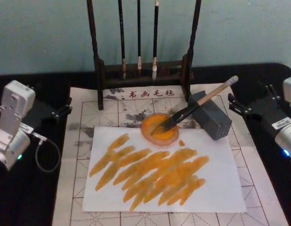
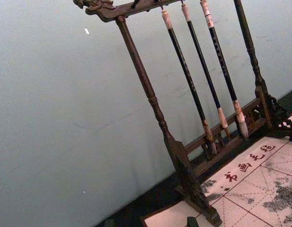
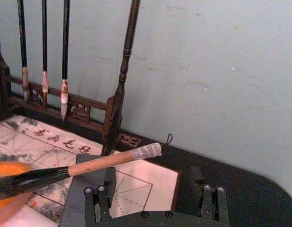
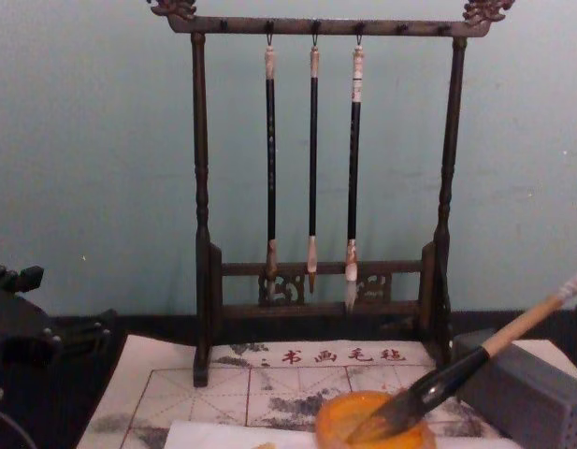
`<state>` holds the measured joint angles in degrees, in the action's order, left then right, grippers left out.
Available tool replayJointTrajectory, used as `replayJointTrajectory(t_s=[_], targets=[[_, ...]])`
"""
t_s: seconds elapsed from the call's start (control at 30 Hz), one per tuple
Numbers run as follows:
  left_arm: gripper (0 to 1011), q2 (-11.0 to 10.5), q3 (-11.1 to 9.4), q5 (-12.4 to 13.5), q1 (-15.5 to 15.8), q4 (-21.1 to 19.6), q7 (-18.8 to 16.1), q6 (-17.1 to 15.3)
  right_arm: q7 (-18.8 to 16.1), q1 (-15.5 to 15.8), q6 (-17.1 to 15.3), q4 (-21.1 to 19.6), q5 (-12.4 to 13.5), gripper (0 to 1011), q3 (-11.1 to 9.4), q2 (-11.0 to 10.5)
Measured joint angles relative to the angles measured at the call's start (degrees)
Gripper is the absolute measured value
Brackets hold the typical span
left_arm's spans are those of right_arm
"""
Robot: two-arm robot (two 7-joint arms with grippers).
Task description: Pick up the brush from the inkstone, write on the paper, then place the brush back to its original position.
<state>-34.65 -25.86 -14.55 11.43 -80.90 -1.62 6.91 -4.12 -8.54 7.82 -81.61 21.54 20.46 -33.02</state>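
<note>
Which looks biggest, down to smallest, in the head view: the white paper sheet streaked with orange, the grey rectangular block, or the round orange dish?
1. White paper sheet streaked with orange: clearly largest.
2 and 3. Grey rectangular block and round orange dish: much alike, too close to rank.

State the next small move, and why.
Probably the right gripper should ease toward the brush handle: it stands open, apart from the brush, which leans on the grey block, bristles in the orange dish. The left gripper sits beside the mat.
</note>
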Motion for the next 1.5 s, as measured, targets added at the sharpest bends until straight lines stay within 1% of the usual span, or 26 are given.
replayJointTrajectory(t_s=[0.07,0.1,0.13,0.17,0.2,0.23,0.3,0.33,0.4,0.43,0.47,0.53,0.57,0.63,0.73,0.83,0.87,0.93,1.03,1.07,1.1,1.17,1.2,1.27,1.3,1.5], targets=[[1001,0.0,0.0,0.0,0.0,0.0,0.0,0.0,-0.9,0.4,0.0,-0.1,1.3,1000,-0.8,0.2],[1001,0.0,0.0,0.0,0.0,0.0,0.0,0.0,-1.9,0.8,-0.2,-0.3,3.0,1000,-1.5,0.4],[1001,0.0,0.0,0.0,0.0,0.0,0.0,0.0,-1.9,0.8,-0.2,-0.3,3.0,1000,-1.5,0.4],[1001,0.0,0.0,0.0,0.0,0.0,0.0,0.0,-3.2,1.1,-0.6,-0.3,4.8,1000,-2.2,0.7],[1001,0.0,0.0,0.0,0.0,0.0,0.0,0.0,-3.8,1.2,-0.9,-0.3,5.6,1000,-2.5,0.8],[1001,0.0,0.0,0.0,0.0,0.0,0.0,0.0,-5.2,1.4,-1.5,-0.2,7.3,1000,-3.2,1.2],[1001,0.0,0.0,0.0,0.0,0.0,0.0,0.0,-6.3,1.4,-2.1,0.0,8.7,1000,-3.7,1.6],[1001,0.0,0.0,0.0,0.0,0.0,0.0,0.0,-7.4,1.4,-2.8,0.2,10.1,1000,-4.2,1.9],[1001,0.0,0.0,0.0,0.0,0.0,0.0,0.0,-8.6,1.3,-3.5,0.5,11.5,1000,-4.7,2.4],[1001,0.0,0.0,0.0,0.0,0.0,0.0,0.0,-10.2,1.2,-4.5,0.9,13.5,1000,-5.4,3.1],[1001,0.0,0.0,0.0,0.0,0.0,0.0,0.0,-11.2,1.2,-5.2,1.1,14.6,1000,-5.7,3.5],[1001,0.0,0.0,0.0,0.0,0.0,0.0,0.0,-12.1,1.1,-6.0,1.4,15.8,1000,-6.1,3.9],[1001,0.0,0.0,0.0,0.0,0.0,0.0,0.0,-13.3,1.0,-6.9,1.8,17.3,1000,-6.6,4.5],[1001,0.0,0.0,0.0,0.0,0.0,0.0,0.0,-14.2,0.8,-7.8,2.1,18.5,1000,-7.1,5.0],[1001,0.0,0.0,0.0,0.0,0.0,0.0,0.0,-16.2,0.0,-10.3,3.6,21.7,1000,-8.3,6.2],[1001,0.0,0.0,0.0,0.0,0.0,0.0,0.0,-17.1,-0.6,-11.4,4.3,23.5,1000,-8.8,6.8],[1001,0.0,0.0,0.0,0.0,0.0,0.0,0.0,-17.6,-1.0,-12.3,5.0,24.8,1000,-9.1,7.2],[1001,0.0,0.0,0.0,0.0,0.0,0.0,0.0,-18.0,-1.5,-13.1,5.6,26.1,1000,-9.3,7.5],[1001,0.0,0.0,0.0,0.0,0.0,0.0,0.0,-19.0,-2.6,-14.9,7.2,29.3,1000,-9.7,8.1],[1001,0.0,0.0,0.0,0.0,0.0,0.0,0.0,-19.0,-2.6,-14.9,7.2,29.3,1000,-9.7,8.1],[1001,0.0,0.0,0.0,0.0,0.0,0.0,0.0,-19.4,-3.0,-15.4,7.7,30.4,1000,-9.8,8.4],[1001,0.0,0.0,0.0,0.0,0.0,0.0,0.0,-19.7,-3.4,-16.1,8.3,31.6,1000,-9.9,8.7],[1001,0.0,0.0,0.0,0.0,0.0,0.0,0.0,-20.0,-3.9,-16.8,8.9,32.8,1000,-10.0,8.9],[1001,0.0,0.0,0.0,0.0,0.0,0.0,0.0,-20.3,-4.3,-17.5,9.5,34.1,1000,-10.1,9.2],[1001,0.0,0.0,0.0,0.0,0.0,0.0,0.0,-20.5,-4.7,-18.2,10.3,35.3,1000,-10.3,9.6],[1001,0.0,0.0,0.0,0.0,0.0,0.0,0.0,-21.0,-5.9,-21.0,12.4,39.9,1000,-11.1,10.7]])
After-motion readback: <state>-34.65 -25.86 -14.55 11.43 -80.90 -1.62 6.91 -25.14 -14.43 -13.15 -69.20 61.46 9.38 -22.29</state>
